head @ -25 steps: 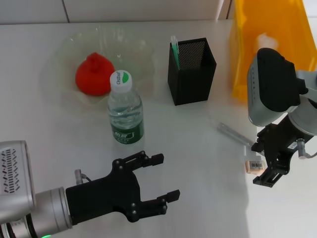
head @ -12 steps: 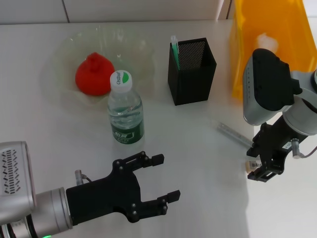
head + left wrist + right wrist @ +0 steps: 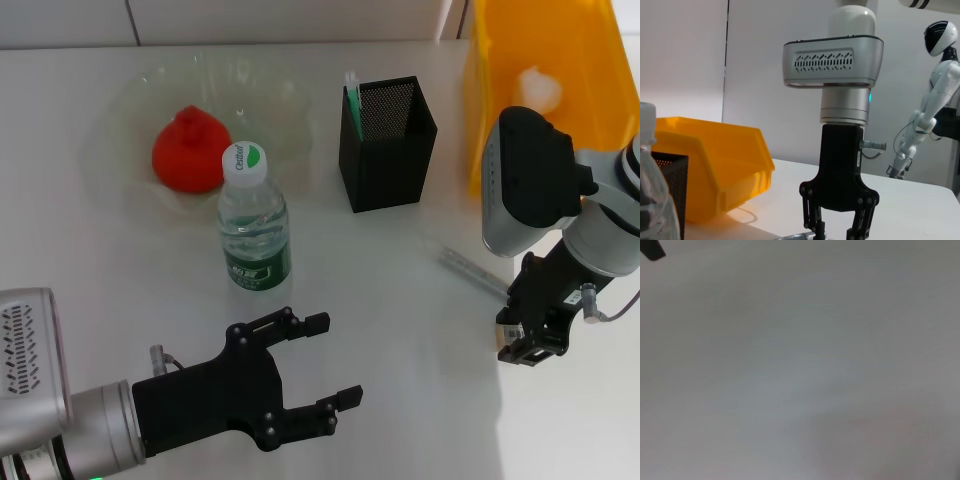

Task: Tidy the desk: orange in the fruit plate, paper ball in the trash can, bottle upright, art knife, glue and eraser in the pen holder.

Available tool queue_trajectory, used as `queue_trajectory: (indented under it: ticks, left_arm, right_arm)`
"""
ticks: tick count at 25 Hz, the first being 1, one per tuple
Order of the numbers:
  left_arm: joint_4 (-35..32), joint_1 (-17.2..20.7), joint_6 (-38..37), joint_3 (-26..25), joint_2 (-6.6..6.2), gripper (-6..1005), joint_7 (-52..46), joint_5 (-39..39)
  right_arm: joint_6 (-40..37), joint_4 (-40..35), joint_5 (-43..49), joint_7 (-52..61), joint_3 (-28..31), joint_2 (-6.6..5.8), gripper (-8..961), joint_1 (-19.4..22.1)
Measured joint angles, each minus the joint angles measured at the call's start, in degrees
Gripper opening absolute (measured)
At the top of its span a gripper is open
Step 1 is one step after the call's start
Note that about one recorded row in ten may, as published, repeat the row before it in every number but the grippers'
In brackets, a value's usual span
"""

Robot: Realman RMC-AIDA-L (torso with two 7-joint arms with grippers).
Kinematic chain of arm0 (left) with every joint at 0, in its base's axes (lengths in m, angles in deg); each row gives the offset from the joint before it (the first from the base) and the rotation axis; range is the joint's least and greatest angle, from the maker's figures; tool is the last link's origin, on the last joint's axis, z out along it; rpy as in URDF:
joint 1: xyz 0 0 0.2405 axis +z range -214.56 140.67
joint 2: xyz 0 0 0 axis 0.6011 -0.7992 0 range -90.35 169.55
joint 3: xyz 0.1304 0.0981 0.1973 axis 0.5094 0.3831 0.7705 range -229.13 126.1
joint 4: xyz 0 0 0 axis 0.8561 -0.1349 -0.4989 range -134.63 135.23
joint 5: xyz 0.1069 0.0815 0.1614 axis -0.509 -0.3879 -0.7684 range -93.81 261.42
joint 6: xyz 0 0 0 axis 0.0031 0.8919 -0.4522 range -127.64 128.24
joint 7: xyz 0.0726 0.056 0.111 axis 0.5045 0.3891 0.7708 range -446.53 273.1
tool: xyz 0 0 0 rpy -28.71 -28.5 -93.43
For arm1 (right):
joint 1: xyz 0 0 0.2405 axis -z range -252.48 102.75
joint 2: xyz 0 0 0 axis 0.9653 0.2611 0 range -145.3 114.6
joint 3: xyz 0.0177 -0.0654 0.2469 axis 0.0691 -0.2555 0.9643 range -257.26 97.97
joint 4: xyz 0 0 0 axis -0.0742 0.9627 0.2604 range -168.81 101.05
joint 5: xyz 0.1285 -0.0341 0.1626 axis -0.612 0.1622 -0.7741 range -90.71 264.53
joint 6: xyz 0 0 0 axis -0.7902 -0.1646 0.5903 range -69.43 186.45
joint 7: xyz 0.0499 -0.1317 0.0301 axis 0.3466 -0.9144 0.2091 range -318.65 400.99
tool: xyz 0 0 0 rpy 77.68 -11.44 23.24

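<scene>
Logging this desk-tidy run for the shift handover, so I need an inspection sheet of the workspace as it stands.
Surface: white desk, no spills seen.
Job's things: red fruit-like object in the clear fruit plate; water bottle upright; black mesh pen holder with a green-tipped item inside; small eraser at the right gripper's fingers; clear stick-like object lying flat; white paper ball in the yellow bin.
Clutter: nothing seen.
Grippers: left gripper open, hovering near the front edge; right gripper down at the eraser.
Cables: thin lead at the right wrist.
Surroundings: white humanoid robot behind.
</scene>
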Motion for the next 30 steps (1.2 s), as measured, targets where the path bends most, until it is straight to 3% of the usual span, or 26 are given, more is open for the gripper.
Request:
queue_trajectory:
  ticks: [10, 15, 21, 26, 30]
  left_arm:
    - [0.0, -0.1, -0.1, 0.0, -0.07, 792, -0.1, 0.0]
    - [0.0, -0.2, -0.1, 0.0, -0.09, 792, -0.1, 0.0]
    - [0.0, -0.3, -0.2, 0.0, -0.10, 792, -0.2, 0.0]
    - [0.0, -0.3, -0.2, 0.0, -0.10, 792, -0.2, 0.0]
    - [0.0, -0.3, -0.2, 0.0, -0.04, 792, -0.2, 0.0]
  right_arm:
    - [0.4, 0.1, 0.3, 0.4, -0.7, -0.05, 435, -0.1]
    - [0.4, 0.2, 0.4, 0.5, -0.7, -0.09, 317, -0.2]
    - [0.3, -0.2, 0.4, 0.5, -0.6, -0.15, 242, -0.1]
    - [0.0, -4.4, -0.7, 1.6, 0.8, -0.13, 244, 0.5]
    - [-0.5, -9.6, -5.3, 3.4, 5.4, -0.16, 243, 0.8]
